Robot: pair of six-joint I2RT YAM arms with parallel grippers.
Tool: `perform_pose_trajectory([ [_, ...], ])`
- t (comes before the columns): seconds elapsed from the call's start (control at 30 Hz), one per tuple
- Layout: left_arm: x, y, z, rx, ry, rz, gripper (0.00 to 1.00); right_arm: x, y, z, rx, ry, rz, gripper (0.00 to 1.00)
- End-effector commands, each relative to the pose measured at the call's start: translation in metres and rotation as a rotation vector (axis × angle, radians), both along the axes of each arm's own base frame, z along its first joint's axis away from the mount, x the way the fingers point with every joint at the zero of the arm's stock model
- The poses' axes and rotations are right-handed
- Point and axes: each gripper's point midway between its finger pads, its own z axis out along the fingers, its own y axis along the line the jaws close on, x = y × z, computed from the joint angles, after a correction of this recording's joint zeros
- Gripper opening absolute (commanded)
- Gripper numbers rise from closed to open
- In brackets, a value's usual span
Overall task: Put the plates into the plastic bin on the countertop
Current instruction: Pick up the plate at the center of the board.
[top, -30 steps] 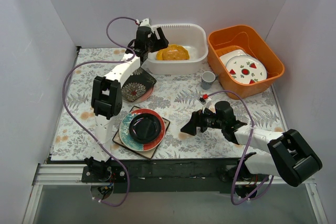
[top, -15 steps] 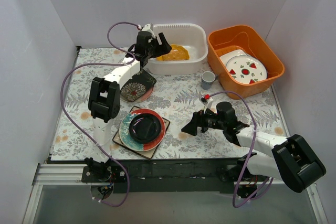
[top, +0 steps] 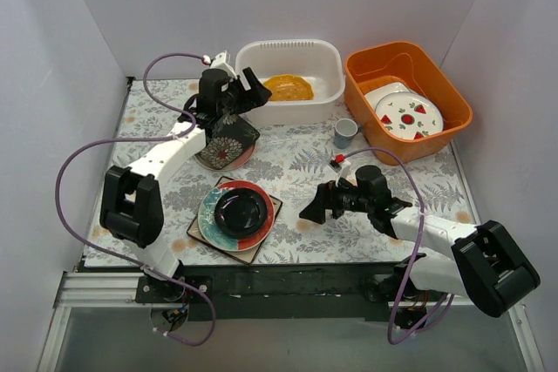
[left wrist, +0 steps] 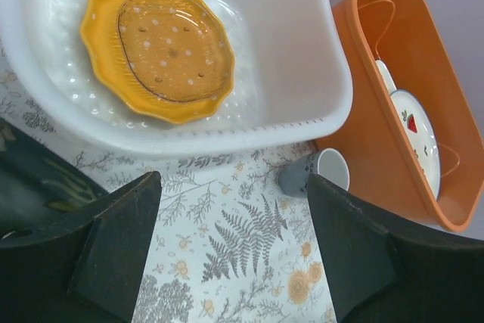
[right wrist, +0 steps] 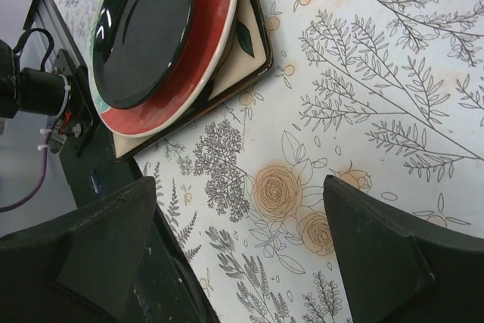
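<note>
1. While the yellow plate (top: 288, 87) lies inside the white bin (top: 288, 44) at the far edge, the left gripper (top: 247, 98) hovers beside the bin's near-left rim, fingers apart and empty.
2. The right gripper (top: 316, 208), fingers spread wide and empty, hangs over bare countertop (top: 296, 163) right of the plate stack (top: 237, 213).

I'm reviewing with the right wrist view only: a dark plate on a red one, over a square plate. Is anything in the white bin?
Observer: Yes, one yellow dotted plate lies in the plastic bin.
Operator: Where is the left claw?
Observer: The left claw hangs open and empty near the bin's left end.
Operator: Other plates left out?
Observer: A black flowered plate rests on a pink plate close to that claw.
</note>
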Motion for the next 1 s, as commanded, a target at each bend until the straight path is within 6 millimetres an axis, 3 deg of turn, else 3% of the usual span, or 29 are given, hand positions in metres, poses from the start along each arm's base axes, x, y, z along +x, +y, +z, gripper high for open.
perform_pose_trajectory([
  [0.0,-0.033,0.015,0.037,-0.034,-0.087,0.006,0.77,0.008,0.014,0.017,0.023,-0.041,0.022,0.98],
  [0.07,-0.044,0.021,0.037,-0.039,-0.086,0.018,0.77,0.008,0.019,0.022,0.033,-0.050,0.036,0.98],
  [0.1,-0.053,0.026,0.048,-0.050,-0.108,0.028,0.78,0.007,0.021,0.020,0.030,-0.046,0.042,0.98],
  [0.2,-0.072,0.037,0.027,-0.023,-0.039,0.055,0.79,0.007,0.029,0.025,0.037,-0.050,0.066,0.98],
  [0.3,-0.090,0.051,0.016,-0.002,0.001,0.091,0.80,0.007,0.037,0.029,0.044,-0.055,0.088,0.98],
  [0.33,-0.098,0.056,0.020,-0.008,-0.005,0.101,0.81,0.007,0.039,0.030,0.045,-0.057,0.095,0.98],
  [0.4,-0.110,0.062,0.001,0.005,0.055,0.116,0.82,0.009,0.044,0.035,0.046,-0.060,0.109,0.98],
  [0.53,-0.132,0.071,-0.011,-0.009,0.099,0.133,0.82,0.015,0.050,0.043,0.044,-0.082,0.124,0.98],
  [0.57,-0.138,0.073,-0.006,-0.029,0.090,0.136,0.82,0.016,0.051,0.043,0.040,-0.086,0.127,0.98],
  [0.6,-0.145,0.075,-0.017,-0.025,0.115,0.138,0.82,0.018,0.053,0.045,0.040,-0.088,0.133,0.98],
  [0.97,-0.189,0.104,-0.049,-0.025,0.206,0.241,0.84,0.022,0.073,0.046,0.059,-0.077,0.183,0.97],
])
